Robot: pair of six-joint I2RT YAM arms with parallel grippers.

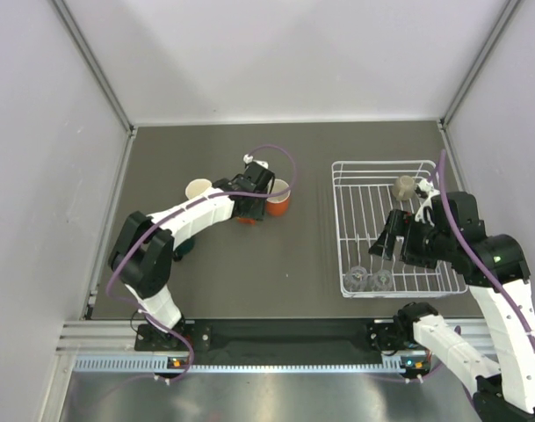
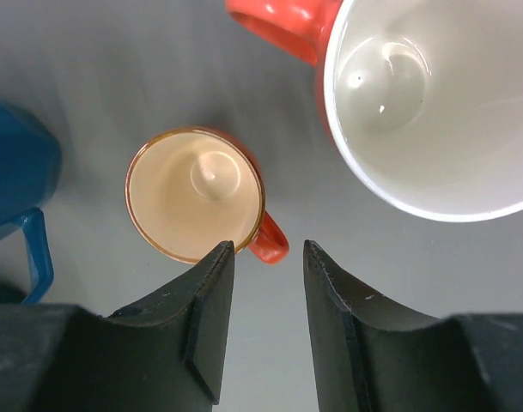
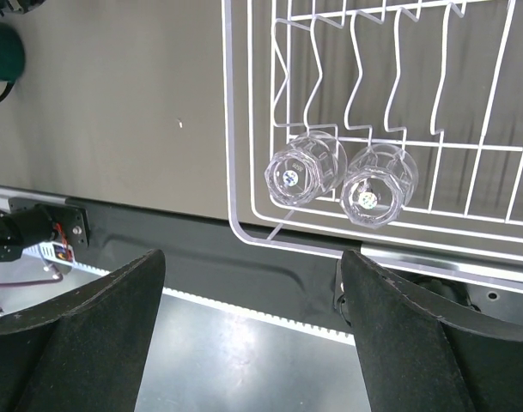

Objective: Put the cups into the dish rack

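Two arms reached over a grey counter (image 1: 285, 264). On its right side sat the white rack (image 1: 381, 162), holding two glasses (image 3: 306, 169) side by side in its near left corner and a dull cup (image 1: 405, 186) by its far edge. The right claw (image 3: 251, 257) hung wide open and empty above that near corner. A careless descent from there could have struck the glasses or snagged a finger in the wires.

Left of the rack stood the big mug (image 2: 433, 103), orange with a white inside, upright on the counter. A beige mug (image 1: 198, 189) and a blue mug (image 2: 16, 172) sat nearby. Between the blue mug and the big mug stood the tiny cup (image 2: 197, 193), upright and not yet loaded. The left claw (image 2: 268, 245) hovered over it, part open and gripping nothing, with its tips either side of the small handle (image 2: 274, 242).

That handle looked a slim, glossy target. A pinch landing off-centre could have spun or tipped the cup. The big mug stood close, so a drifting finger might have knocked its rim.
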